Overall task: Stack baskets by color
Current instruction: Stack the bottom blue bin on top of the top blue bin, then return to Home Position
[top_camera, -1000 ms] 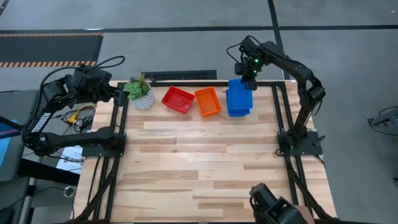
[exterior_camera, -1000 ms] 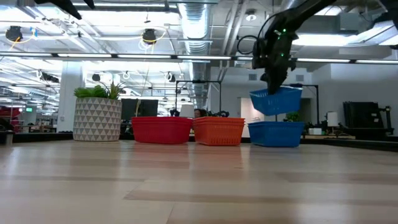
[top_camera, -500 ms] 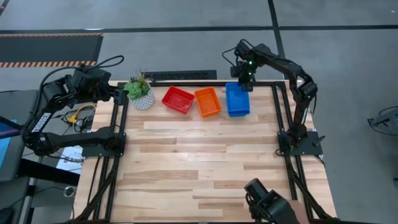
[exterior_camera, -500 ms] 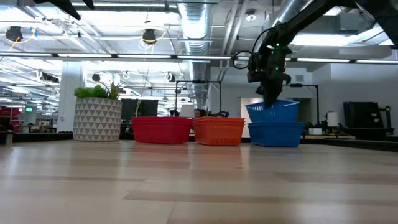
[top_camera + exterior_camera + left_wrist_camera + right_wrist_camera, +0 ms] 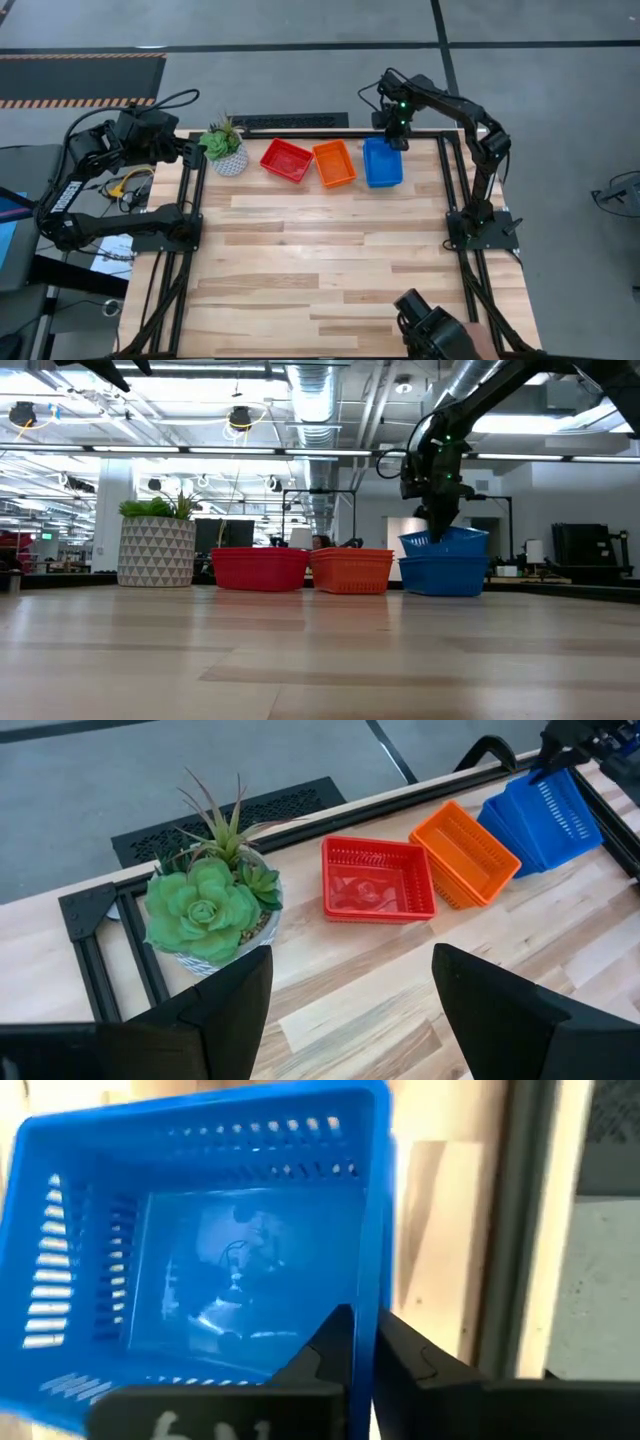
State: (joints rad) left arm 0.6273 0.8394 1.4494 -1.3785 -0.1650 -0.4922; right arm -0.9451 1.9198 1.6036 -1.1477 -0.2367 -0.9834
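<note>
Three colours of baskets stand in a row along the table's far edge: red [image 5: 286, 160], orange [image 5: 334, 163] and blue [image 5: 383, 163]. The upper blue basket [image 5: 445, 542] sits nested in the blue one beneath [image 5: 444, 574], its rim slightly tilted. My right gripper [image 5: 392, 136] comes down on the blue stack's far end, opening to let go of the upper basket [image 5: 220, 1270]. My left gripper [image 5: 350, 1020] waits open past the table's far left corner, beside the plant, with nothing between its fingers. My right gripper is letting go of the upper blue basket's far end wall [image 5: 380, 1295], still between its two fingers, one finger [image 5: 335, 1342] inside the basket and one [image 5: 405, 1365] outside. The fingers come steeply from above, pointing down. The basket rests nested in the blue basket below.
A green plant in a white patterned pot [image 5: 226, 148] stands at the far left corner, left of the red basket. Dark frame rails [image 5: 300, 133] run along the far and side edges. The wide middle and near part of the tabletop [image 5: 320, 260] is bare wood.
My right gripper has come down toward the table with the upper blue basket. The basket hung tilted and clear above the lower blue one; now it sits nested inside it, nearly level.
</note>
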